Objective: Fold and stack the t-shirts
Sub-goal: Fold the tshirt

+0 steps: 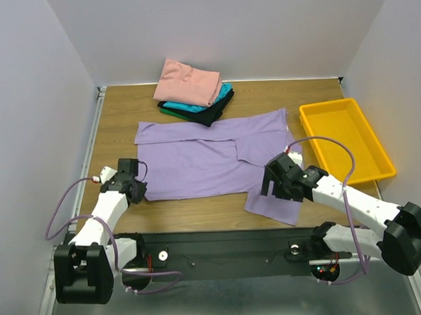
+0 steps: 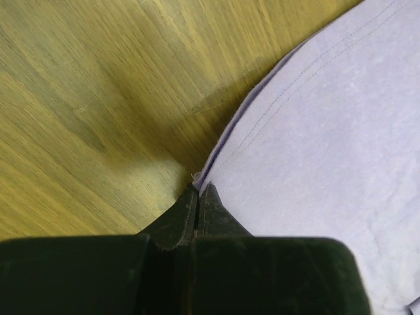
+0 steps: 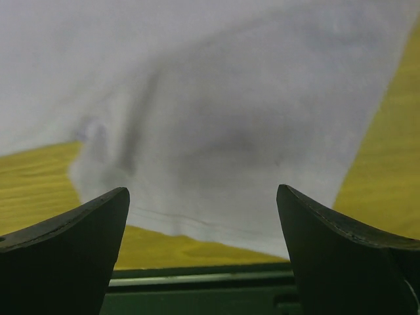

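left claw (image 1: 139, 191) first: its jaws are pressing flat together, no gap showing, and in the left wrist view the fingertips (image 2: 198, 195) are pinching the stitched edge of the light purple t-shirt (image 2: 328, 164). the cloth is spreading out ahead and to the right of that claw, and bare wooden table (image 2: 85, 118) is lying to its left. from above, the claw is sitting at the near-left corner of the light purple t-shirt (image 1: 197, 161), which is lying spread flat between the two arms.

beyond the left claw and off to its right, at the far side of the table, the folded shirts are sitting in a pile: the salmon-pink one (image 1: 188, 81) on top, the teal one (image 1: 223, 95), the black one (image 1: 210, 114) and a sliver of the green one (image 1: 165, 111) beneath.

over to the right claw (image 1: 270, 186): its jaws are standing wide apart, gripping nothing. in the right wrist view the two dark fingers (image 3: 79, 230) are framing the sleeve of the light purple t-shirt (image 3: 230, 118), with the hem running straight across between the tips, and it's hard to tell whether they are touching the cloth. the yellow tray (image 1: 377, 167) is sitting well out to that claw's right.
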Controlling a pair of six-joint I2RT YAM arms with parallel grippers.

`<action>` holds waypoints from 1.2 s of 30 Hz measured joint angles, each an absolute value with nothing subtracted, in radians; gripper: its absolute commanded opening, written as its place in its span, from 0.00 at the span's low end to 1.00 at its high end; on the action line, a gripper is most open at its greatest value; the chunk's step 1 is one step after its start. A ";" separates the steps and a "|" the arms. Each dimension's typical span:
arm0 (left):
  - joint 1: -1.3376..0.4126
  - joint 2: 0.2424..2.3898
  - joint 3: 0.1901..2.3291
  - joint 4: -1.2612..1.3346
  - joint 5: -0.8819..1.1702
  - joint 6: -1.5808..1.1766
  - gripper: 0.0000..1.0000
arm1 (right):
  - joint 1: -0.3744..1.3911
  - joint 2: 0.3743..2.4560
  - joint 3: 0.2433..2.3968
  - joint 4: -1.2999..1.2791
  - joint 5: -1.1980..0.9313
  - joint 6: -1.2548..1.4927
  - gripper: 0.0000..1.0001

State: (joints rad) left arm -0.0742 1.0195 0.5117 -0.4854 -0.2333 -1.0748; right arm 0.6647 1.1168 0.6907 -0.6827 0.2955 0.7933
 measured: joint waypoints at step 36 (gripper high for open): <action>-0.074 0.930 0.454 -0.464 -0.187 -1.069 0.00 | 0.859 1.167 0.570 -0.821 0.342 1.044 0.00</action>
